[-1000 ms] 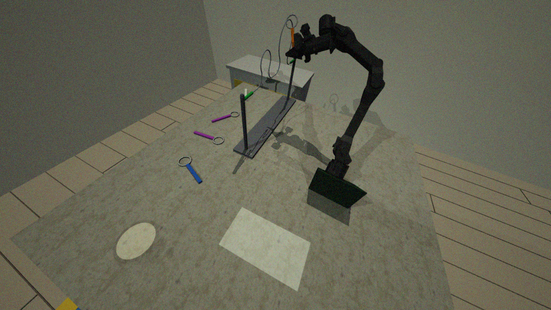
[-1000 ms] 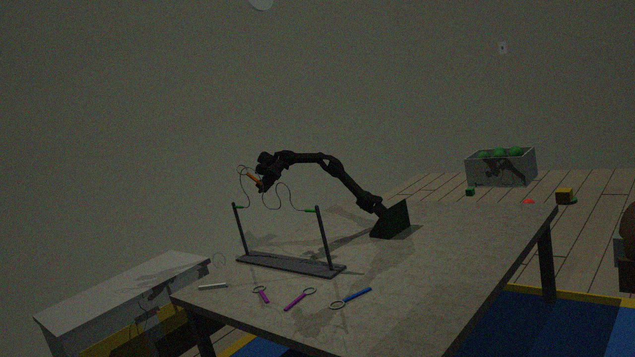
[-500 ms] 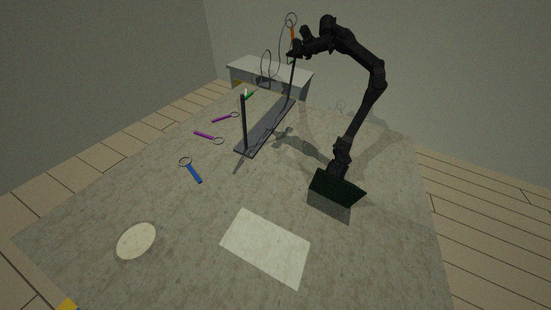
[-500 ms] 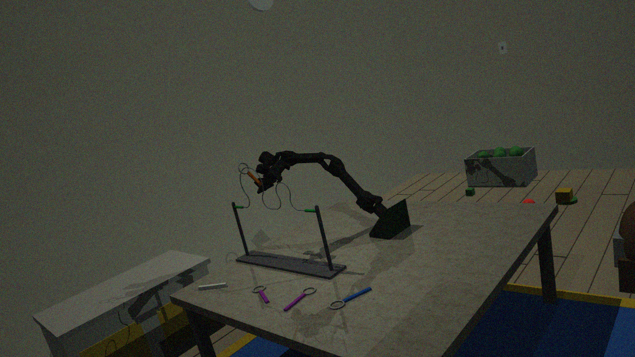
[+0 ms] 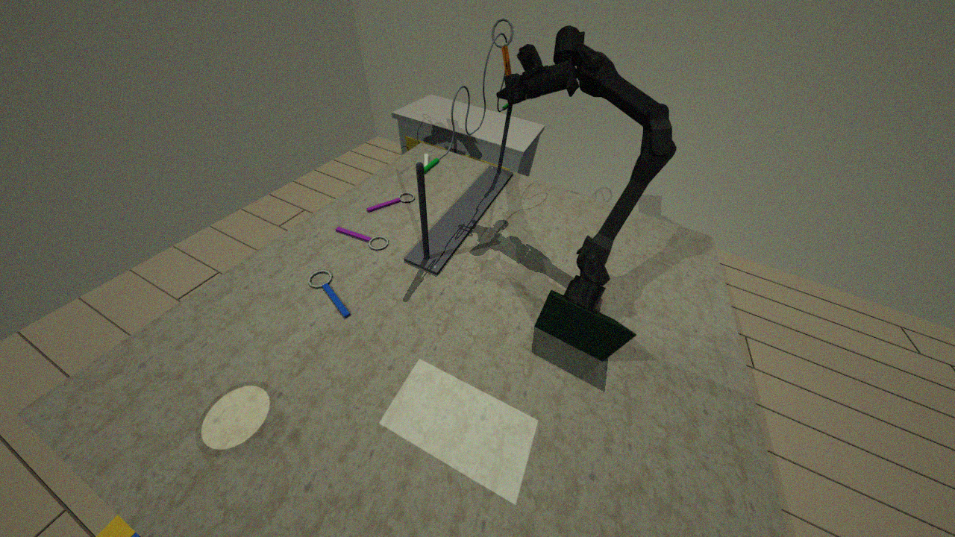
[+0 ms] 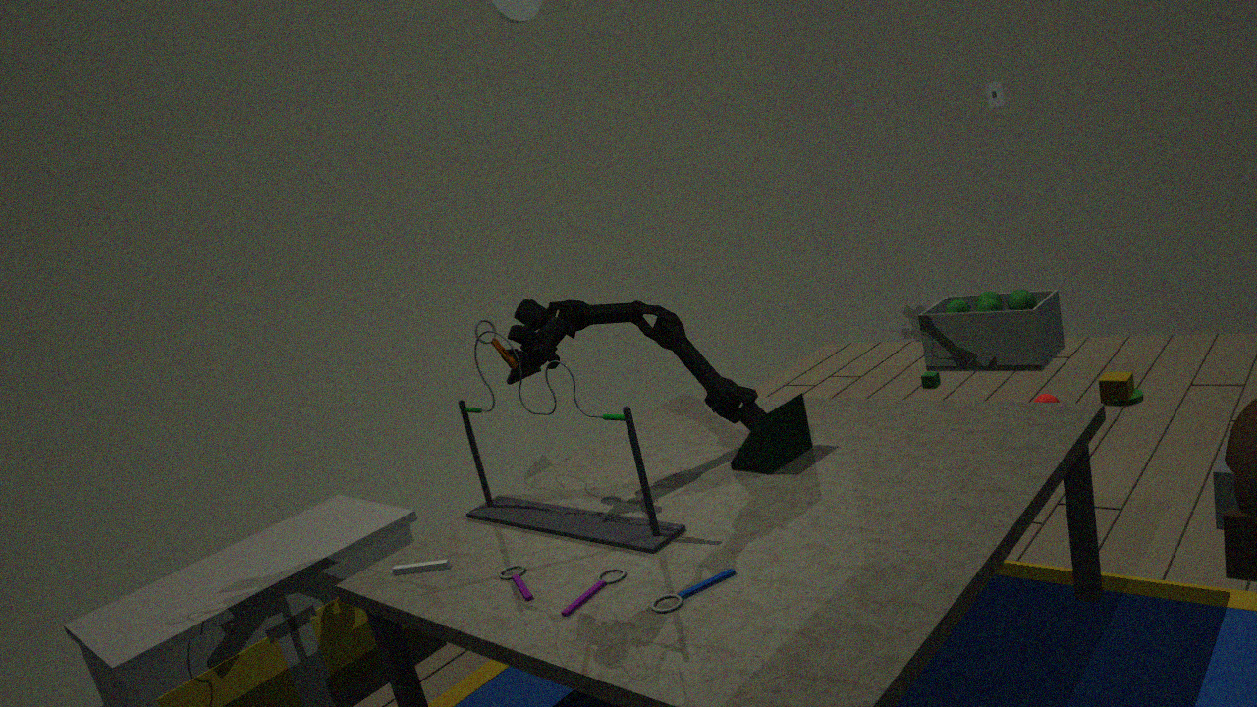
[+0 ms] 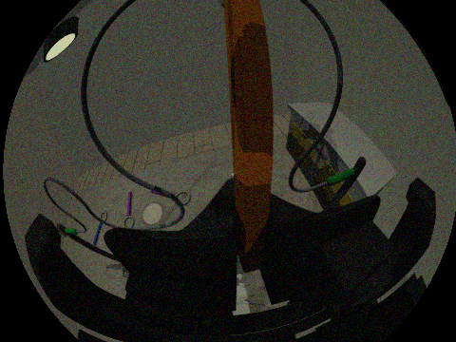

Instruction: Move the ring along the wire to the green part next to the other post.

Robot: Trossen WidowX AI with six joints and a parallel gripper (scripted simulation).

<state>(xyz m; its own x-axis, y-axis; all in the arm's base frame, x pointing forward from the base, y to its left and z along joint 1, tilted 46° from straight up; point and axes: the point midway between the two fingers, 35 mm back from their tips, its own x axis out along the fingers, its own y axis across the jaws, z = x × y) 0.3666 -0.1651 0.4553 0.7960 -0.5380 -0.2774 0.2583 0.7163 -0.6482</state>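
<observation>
From left to right in the top view, a blue-handled ring [image 5: 336,300] [image 6: 707,583] [image 7: 98,233] lies on the table [image 5: 300,427] [image 6: 879,492], below and left of the claw [image 5: 505,92] [image 6: 514,372] [image 7: 236,185]. Up from it, 2 purple-handled rings [image 5: 354,234] [image 6: 584,597] lie flat, also below and left of the claw.

Next comes the near post [image 5: 421,206] [image 6: 641,470], upright at 1 end of a flat plank [image 5: 460,217] [image 6: 562,518]. The near green part [image 5: 432,165] [image 6: 614,417] [image 7: 70,231] sits by its top, well apart from the claw. The thin grey wire [image 5: 453,120] [image 6: 573,383] [image 7: 84,90] winds between the 2 green parts and rises above the claw. A cabinet [image 5: 467,123] stands beyond, lower left of the claw.

The task ring [image 5: 503,19] [image 6: 476,329] is above the claw, high over the far post [image 5: 504,140] [image 6: 475,453] [image 7: 349,184], with the wire's top bend showing inside its outline. Whether ring and wire touch, one cannot tell. Its orange handle [image 5: 506,60] [image 6: 503,353] [image 7: 253,119] runs down into the claw, which is nearly closed and grips it. The far green part [image 5: 504,106] [image 6: 472,409] [image 7: 341,176] is lower than the claw. Rightmost, the black arm [image 5: 621,86] [image 6: 615,312] arches away from the claw to its dark mount [image 5: 580,327] [image 6: 778,444].
</observation>
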